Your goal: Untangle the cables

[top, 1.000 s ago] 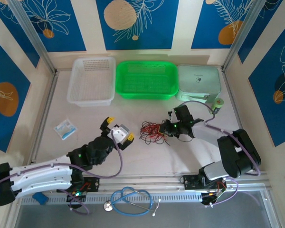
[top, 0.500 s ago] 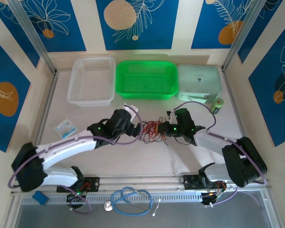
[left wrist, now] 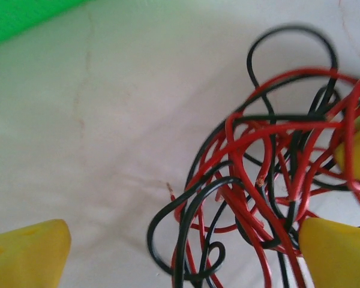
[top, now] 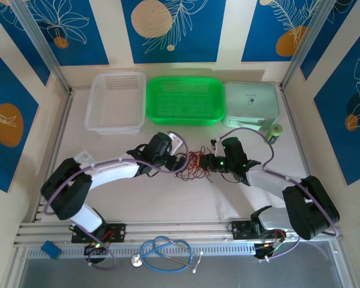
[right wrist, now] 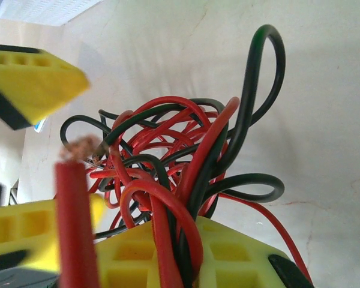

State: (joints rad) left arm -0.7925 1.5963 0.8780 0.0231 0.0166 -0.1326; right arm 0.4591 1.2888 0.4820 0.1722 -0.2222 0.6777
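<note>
Cables [top: 192, 165] — thin red and black wires, knotted into one loose clump — are seen at the middle of the white table [top: 138, 201], in front of the green basket [top: 185, 99] and between the two grippers. In the left wrist view the cables [left wrist: 258, 180] are made out as overlapping loops, red crossed over black. A bare coppery tip is noted on one red wire. In the right wrist view the cables [right wrist: 168, 150] are bunched upward, with one black loop standing highest.

Writing: a small dark mark is seen on the lid of the pale green box [top: 252, 103], too small to be read.

Left gripper [top: 179, 157]: spread wide and set at the clump's left edge. In the left wrist view the left gripper [left wrist: 180, 258] is shown with its yellow fingers on either side of the clump's lower part, and no strand is clamped.

Right gripper [top: 211, 162]: pressed together on the cables at the clump's right side. In the right wrist view the right gripper [right wrist: 126, 231] is shown with red and black strands pinched between its yellow fingers.

Containers, ranged along the far edge:
- The white basket [top: 117, 102] is at the left, its mesh floor in plain sight.
- The green basket is at the centre, likewise.
- The pale green box is at the right, its lid shut and its contents hidden.

A green roll [top: 277, 131] is stood just beside the box. A blue stethoscope [top: 165, 251] is laid along the near rail.
</note>
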